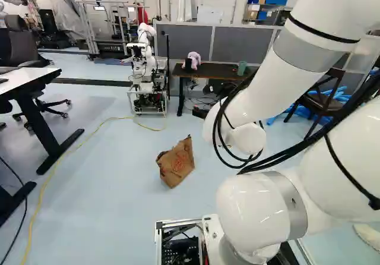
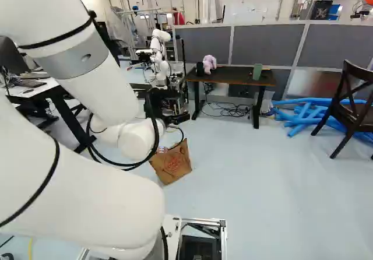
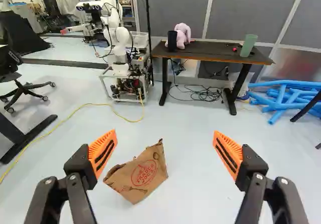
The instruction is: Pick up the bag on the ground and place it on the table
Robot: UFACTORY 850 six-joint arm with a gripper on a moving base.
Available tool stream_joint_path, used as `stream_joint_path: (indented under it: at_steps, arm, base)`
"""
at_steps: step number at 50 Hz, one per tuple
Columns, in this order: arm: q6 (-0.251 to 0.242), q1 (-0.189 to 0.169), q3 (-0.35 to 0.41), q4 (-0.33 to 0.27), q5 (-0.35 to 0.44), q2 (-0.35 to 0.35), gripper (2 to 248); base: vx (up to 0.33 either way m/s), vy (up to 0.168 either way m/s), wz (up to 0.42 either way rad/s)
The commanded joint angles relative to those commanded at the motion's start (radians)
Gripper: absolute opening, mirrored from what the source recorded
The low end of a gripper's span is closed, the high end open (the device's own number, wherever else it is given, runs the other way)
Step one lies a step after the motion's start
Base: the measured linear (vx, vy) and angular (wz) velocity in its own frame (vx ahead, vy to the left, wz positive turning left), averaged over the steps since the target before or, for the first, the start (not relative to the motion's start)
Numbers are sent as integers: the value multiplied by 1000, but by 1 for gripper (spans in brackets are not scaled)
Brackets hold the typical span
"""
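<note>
From where I stand, the brown paper bag point(image 1: 177, 163) is on the floor, slumped and leaning. Its far side and what it may contain are hidden from me, but the torn-looking upper edge is easy to make out. In the right base view the arm's wrist point(image 2: 137, 139) and its cables cut across the bag's upper part, and just a dark piece of the hand point(image 2: 173, 118) can be made out above the bag.

The hand is spread wide, orange pads point(image 3: 103, 151) well apart, with nothing in its hold. The bag lies ahead of it and lower down, apart from both fingers, within the span between them but closer to the finger on the side of another robot point(image 3: 118, 38), which stands beyond the bag.

Also beyond the bag is the dark-topped surface point(image 3: 215, 51), carrying a pink plush toy point(image 3: 183, 32), a black cup point(image 3: 172, 40) and a green cup point(image 3: 248, 45). The left base view shows the bag's front unobstructed, though the arm covers one end of the surface; the right base view shows that end, plus the blue tubes point(image 2: 315, 111) farther off past the bag, which the arm partly covers in the other.
</note>
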Motion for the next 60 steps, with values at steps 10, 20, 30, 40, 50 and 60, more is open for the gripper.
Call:
stream_joint_path:
  at_steps: [10,20,30,40,50,60]
  arm:
    - [0,0,0,0,0,0,247]
    - [0,0,0,0,0,0,247]
    - [0,0,0,0,0,0,247]
    - [0,0,0,0,0,0,247]
    - [0,0,0,0,0,0,247]
    - [0,0,0,0,0,0,247]
  base:
    - [113,93,-12]
    - [112,92,-11]
    - [114,95,-15]
    - [108,97,-18]
    - [97,85,-12]
    - [89,65,-10]
